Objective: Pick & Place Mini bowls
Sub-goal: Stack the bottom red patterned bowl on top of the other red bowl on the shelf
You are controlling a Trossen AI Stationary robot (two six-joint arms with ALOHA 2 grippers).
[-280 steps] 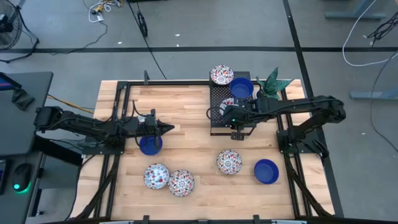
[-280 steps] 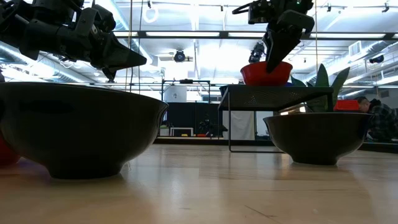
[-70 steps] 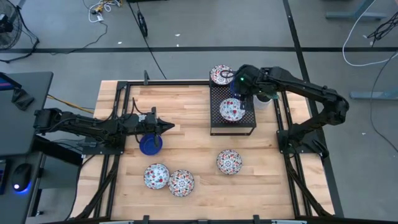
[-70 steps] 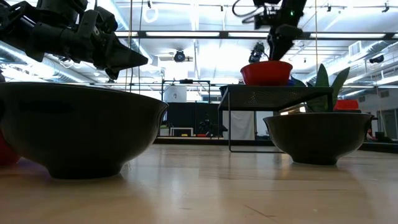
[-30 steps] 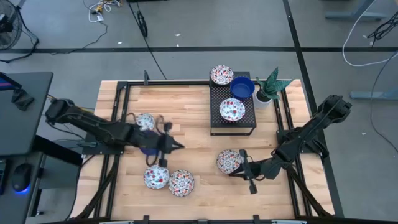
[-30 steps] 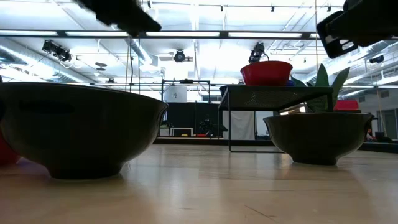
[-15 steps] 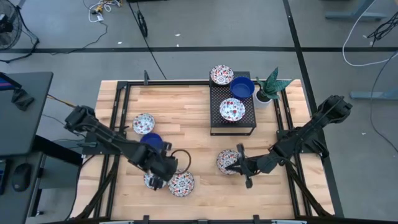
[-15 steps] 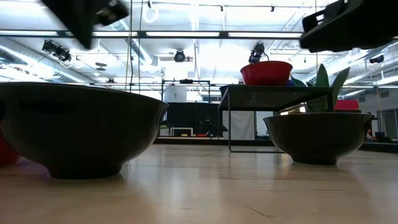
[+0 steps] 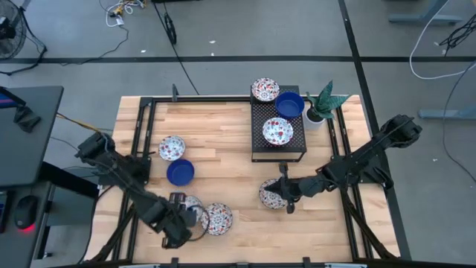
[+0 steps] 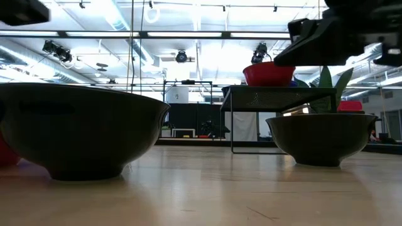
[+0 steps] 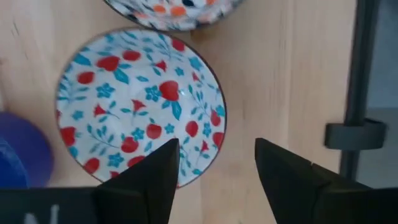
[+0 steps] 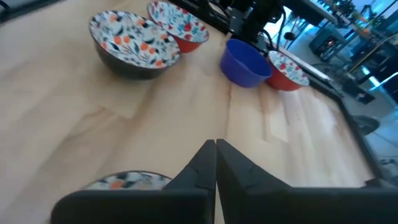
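Pale butcher-block worktop (image 9: 230, 141) carries the mini bowls. I see my left gripper (image 11: 214, 171), jaws spread, over a glossy white ceramic bowl with red-and-blue flowers (image 11: 140, 106) near the front left corner, beside a dark-sided patterned bowl (image 9: 217, 218). My right gripper (image 12: 216, 163), jaws pressed together, sits at another floral bowl (image 9: 272, 193) near the middle of the table. A solid blue bowl (image 9: 180, 172) lies by the left edge; three more occupy a black mesh stand (image 9: 278, 151).

The left gripper (image 9: 181, 223) hangs near the table's front edge, left of centre, fingers (image 11: 152, 177) spread apart. The right gripper (image 9: 281, 190) reaches leftward from the right side, fingers (image 12: 205, 165) pressed together.
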